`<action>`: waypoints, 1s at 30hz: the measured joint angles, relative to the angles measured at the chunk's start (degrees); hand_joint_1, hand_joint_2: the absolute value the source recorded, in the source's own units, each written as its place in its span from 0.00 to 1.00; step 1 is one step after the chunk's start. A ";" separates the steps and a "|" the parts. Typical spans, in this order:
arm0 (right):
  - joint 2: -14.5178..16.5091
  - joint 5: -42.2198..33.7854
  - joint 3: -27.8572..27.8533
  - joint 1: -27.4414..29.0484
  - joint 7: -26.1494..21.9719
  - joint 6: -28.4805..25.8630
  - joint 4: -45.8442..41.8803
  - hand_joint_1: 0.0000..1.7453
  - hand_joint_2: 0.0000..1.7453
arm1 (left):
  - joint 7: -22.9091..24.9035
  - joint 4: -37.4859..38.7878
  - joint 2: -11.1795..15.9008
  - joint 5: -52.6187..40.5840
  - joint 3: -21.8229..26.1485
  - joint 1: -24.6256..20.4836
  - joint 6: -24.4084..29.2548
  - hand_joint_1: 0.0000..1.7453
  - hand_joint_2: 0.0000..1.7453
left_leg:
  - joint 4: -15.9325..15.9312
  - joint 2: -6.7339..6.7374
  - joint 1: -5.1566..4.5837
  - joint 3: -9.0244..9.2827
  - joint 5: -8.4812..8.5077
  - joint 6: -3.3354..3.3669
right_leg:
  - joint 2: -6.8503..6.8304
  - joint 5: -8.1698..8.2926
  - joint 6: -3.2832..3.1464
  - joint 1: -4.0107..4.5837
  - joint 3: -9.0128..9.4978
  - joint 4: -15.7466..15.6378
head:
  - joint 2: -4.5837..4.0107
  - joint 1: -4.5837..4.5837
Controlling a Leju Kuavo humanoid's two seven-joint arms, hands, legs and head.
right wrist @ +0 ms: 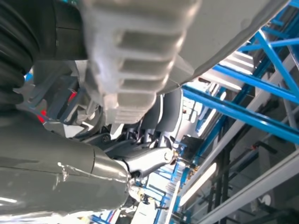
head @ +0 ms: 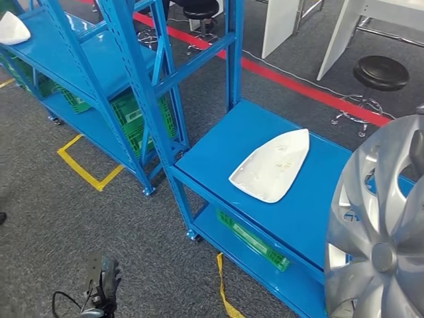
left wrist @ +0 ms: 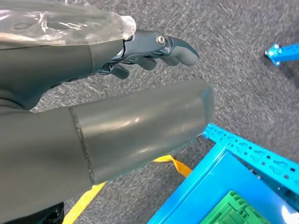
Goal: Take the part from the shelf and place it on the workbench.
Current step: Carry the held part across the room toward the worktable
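The silver hubcap (head: 382, 225) fills the four-o'clock corner of the head view, standing on edge over the near end of the blue shelf (head: 240, 136). In the right wrist view the right hand (right wrist: 141, 154) is closed on it, thumb on one side and dark fingers (right wrist: 155, 156) on the other, with the ribbed back of the cover (right wrist: 137, 56) pressed right against the palm. On that same shelf deck, just toward nine o'clock from the hubcap, lies a white moulded part (head: 272, 165), flat and untouched. A second white piece (head: 12, 28) sits on the far rack at ten o'clock. The left hand (left wrist: 141, 79) hangs low over the grey carpet (left wrist: 246, 70), fingers (left wrist: 169, 49) straight and apart from the thumb, holding nothing. Green crates (head: 137, 119) rest on the lower levels.
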 joint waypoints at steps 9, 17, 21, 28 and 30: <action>0.01 0.61 0.16 0.09 0.12 -0.09 0.01 1.00 1.00 | 0.00 0.00 0.08 0.02 0.00 0.17 -0.55 0.00 0.00 | 18.34 3.05 0.47 -10.00 -6.88 -2.22 | -3.99 0.65 -1.58 0.12 -0.44 -0.51 | 0.00 -1.28; 0.02 0.58 0.20 0.10 -0.17 0.14 0.04 1.00 1.00 | 0.00 0.00 0.42 -0.02 0.00 -0.11 -0.64 0.00 0.00 | 0.00 5.89 -0.75 -1.45 0.75 0.31 | -7.09 0.32 -0.61 0.84 -0.35 -0.65 | 0.00 -1.52; 0.04 0.54 0.20 0.10 -0.43 0.45 0.13 1.00 1.00 | 0.00 0.00 0.41 -0.02 0.03 0.00 -0.91 0.00 0.00 | -0.77 4.10 -0.44 -1.12 1.28 1.51 | -3.49 -4.56 0.00 0.71 -3.74 7.17 | 0.00 -0.81; 0.04 0.51 0.24 0.53 -0.51 0.55 0.30 1.00 1.00 | 0.02 0.00 0.20 -0.02 0.04 0.07 -0.97 0.00 0.00 | 0.12 -0.37 -0.57 -1.18 1.12 1.48 | -0.88 -1.02 -0.13 0.52 -2.79 4.94 | 0.00 -0.32; 0.04 0.51 0.23 0.54 -0.52 0.55 0.30 1.00 1.00 | 0.02 0.00 0.20 -0.02 0.06 0.06 -0.97 0.00 0.00 | 0.62 -1.47 -0.52 -1.77 1.17 0.97 | 0.65 -0.01 -0.36 0.39 -0.63 0.48 | 0.00 -0.27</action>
